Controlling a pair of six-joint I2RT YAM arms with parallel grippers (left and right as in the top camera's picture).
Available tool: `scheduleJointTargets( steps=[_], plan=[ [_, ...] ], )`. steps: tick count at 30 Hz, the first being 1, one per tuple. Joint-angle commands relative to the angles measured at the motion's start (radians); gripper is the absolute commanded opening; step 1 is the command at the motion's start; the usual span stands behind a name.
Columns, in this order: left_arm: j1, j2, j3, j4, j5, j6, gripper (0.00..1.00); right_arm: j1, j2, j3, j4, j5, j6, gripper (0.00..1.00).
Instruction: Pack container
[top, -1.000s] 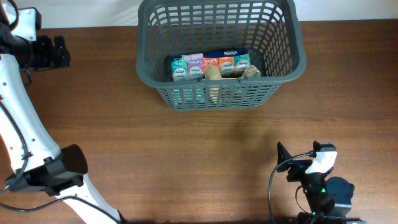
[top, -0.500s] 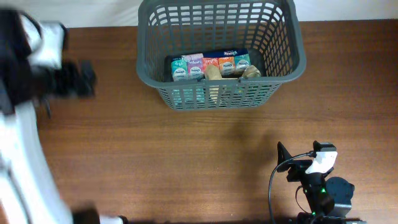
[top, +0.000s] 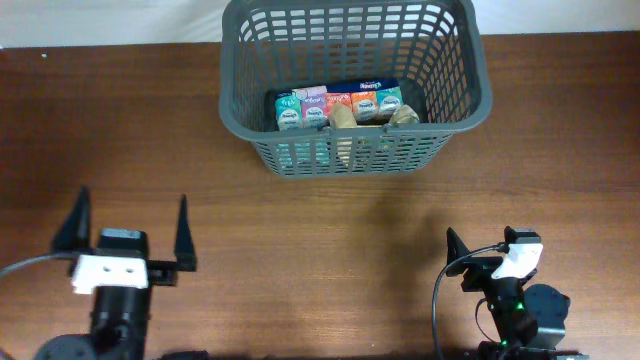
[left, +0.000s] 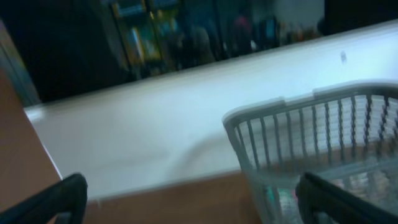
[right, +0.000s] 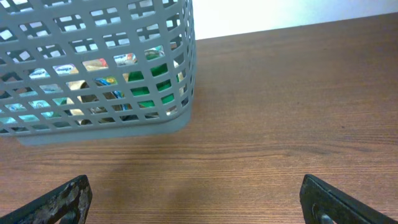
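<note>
The dark grey slotted basket (top: 455, 110) stands at the far middle of the table. Inside it lie a box of colourful packets (top: 340, 103) and some tan items (top: 345, 117). My left gripper (top: 130, 228) is open and empty at the near left, well short of the basket. My right gripper (top: 508, 245) is open and empty at the near right. The left wrist view is blurred and shows the basket (left: 298, 124) ahead to the right between the spread fingers (left: 196, 205). The right wrist view shows the basket (right: 93, 74) at upper left, beyond the spread fingers (right: 196, 202).
The brown wooden table (top: 330, 240) stretches between both grippers and the basket. A white wall or edge (left: 155, 124) runs behind the table's far side. A black cable (top: 438, 300) loops beside the right arm.
The left arm has swung from the far left edge down to the near left, and its gripper now shows wide open. The right arm and the basket have not moved.
</note>
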Motion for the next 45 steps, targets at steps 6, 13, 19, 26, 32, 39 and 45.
scheduleJointTargets(
  steps=[6,13,19,26,32,39,45],
  plan=[
    [-0.084,-0.238,-0.487,0.278,0.000,0.011,0.99,0.006,-0.008,-0.008,0.003,0.009,0.007,0.99],
    [-0.084,-0.375,-0.678,0.377,0.000,0.012,0.99,0.006,-0.009,-0.009,0.003,0.008,0.007,0.99],
    [-0.084,-0.374,-0.724,0.394,-0.003,0.012,0.99,0.006,-0.008,-0.009,0.003,0.008,0.007,0.99],
    [-0.083,-0.374,-0.728,0.397,-0.274,-0.053,0.99,0.006,-0.009,-0.008,0.003,0.008,0.007,0.99],
    [-0.083,-0.374,-0.757,0.284,-0.282,-0.323,0.99,0.006,-0.008,-0.008,0.003,0.008,0.007,0.99],
    [-0.083,-0.374,-0.838,0.458,-0.282,-0.365,0.99,0.006,-0.009,-0.008,0.003,0.008,0.007,0.99],
    [-0.083,-0.374,-0.865,0.450,-0.265,-0.363,0.99,0.006,-0.008,-0.008,0.003,0.008,0.007,0.99]
  ],
)
